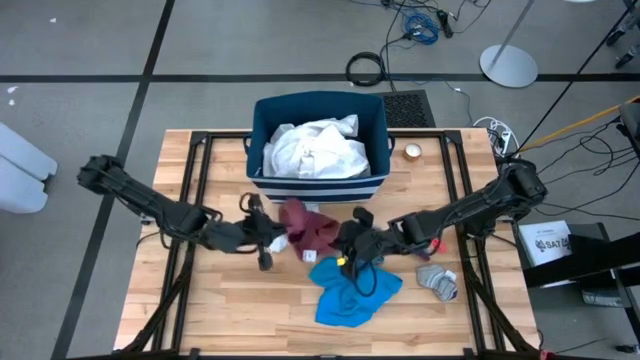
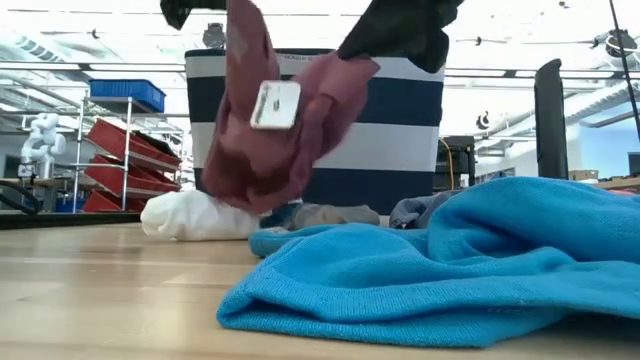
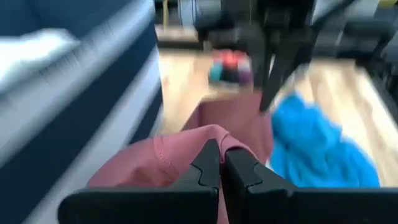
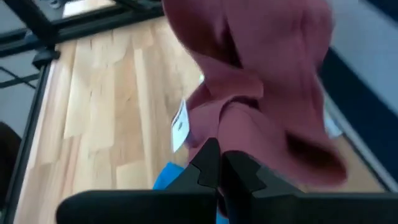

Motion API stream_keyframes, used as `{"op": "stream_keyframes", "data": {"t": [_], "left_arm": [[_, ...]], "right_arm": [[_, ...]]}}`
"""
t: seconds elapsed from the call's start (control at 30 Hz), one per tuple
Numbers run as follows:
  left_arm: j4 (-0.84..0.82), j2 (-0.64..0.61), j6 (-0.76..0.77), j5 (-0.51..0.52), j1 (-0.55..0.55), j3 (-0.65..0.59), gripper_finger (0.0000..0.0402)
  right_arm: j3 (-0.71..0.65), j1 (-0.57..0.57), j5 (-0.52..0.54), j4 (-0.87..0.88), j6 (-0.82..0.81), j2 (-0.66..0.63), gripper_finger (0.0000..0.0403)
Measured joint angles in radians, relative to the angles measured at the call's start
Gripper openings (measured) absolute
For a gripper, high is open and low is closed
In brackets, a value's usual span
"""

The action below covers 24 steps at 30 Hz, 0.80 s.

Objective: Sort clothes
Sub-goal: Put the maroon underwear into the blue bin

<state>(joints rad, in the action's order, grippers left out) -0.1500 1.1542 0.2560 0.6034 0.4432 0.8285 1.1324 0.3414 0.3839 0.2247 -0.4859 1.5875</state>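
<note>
Where the high view looks down on the wooden table [image 1: 210, 300], the maroon garment [image 1: 308, 228] hangs as a crumpled bundle between the two arms, just in front of the navy striped bin [image 1: 320, 190], which holds a white garment [image 1: 315, 150]. A bright blue garment [image 1: 350, 290] lies spread on the table below it, and small grey socks [image 1: 438, 280] rest near the right edge. The left gripper [image 1: 278, 236] reaches in from the left and the right gripper [image 1: 345, 240] from the right, both arms raised above the table.

In the low view, the maroon garment [image 2: 270, 120] is lifted off the table and shows a white label [image 2: 275, 105].

In the left wrist view, the fingers [image 3: 208, 168] are pressed together on the maroon fabric [image 3: 161, 162].

In the right wrist view, the fingers [image 4: 208, 163] are also closed tight, pinching the maroon cloth [image 4: 261, 87].
</note>
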Motion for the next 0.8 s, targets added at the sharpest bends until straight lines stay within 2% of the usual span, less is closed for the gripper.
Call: {"op": "stream_keyframes", "data": {"t": [0.13, 0.27, 0.33, 0.43, 0.7, 0.8], "left_arm": [[-0.075, 0.073, 0.070, -0.024, 0.009, -0.002, 0.0002], [-0.023, 0.138, 0.006, -0.096, 0.002, -0.002, 0.0002], [0.020, 0.153, -0.047, -0.145, -0.001, -0.002, 0.0002], [0.057, 0.163, -0.087, -0.204, -0.004, -0.002, 0.0002], [0.061, 0.169, -0.079, -0.322, -0.006, -0.002, 0.0002], [0.059, 0.185, -0.079, -0.362, -0.005, -0.002, 0.0002]], "right_arm": [[0.000, 0.009, -0.097, -0.041, 0.048, 0.066, 0.0000], [0.000, 0.027, -0.278, -0.188, 0.288, 0.148, 0.0000], [0.000, 0.039, -0.301, -0.277, 0.375, 0.182, 0.0000], [0.000, 0.058, -0.237, -0.345, 0.479, 0.201, 0.0000], [0.000, 0.132, 0.094, -0.423, 0.668, 0.205, 0.0000], [0.000, 0.146, 0.155, -0.451, 0.707, 0.204, 0.0000]]}}
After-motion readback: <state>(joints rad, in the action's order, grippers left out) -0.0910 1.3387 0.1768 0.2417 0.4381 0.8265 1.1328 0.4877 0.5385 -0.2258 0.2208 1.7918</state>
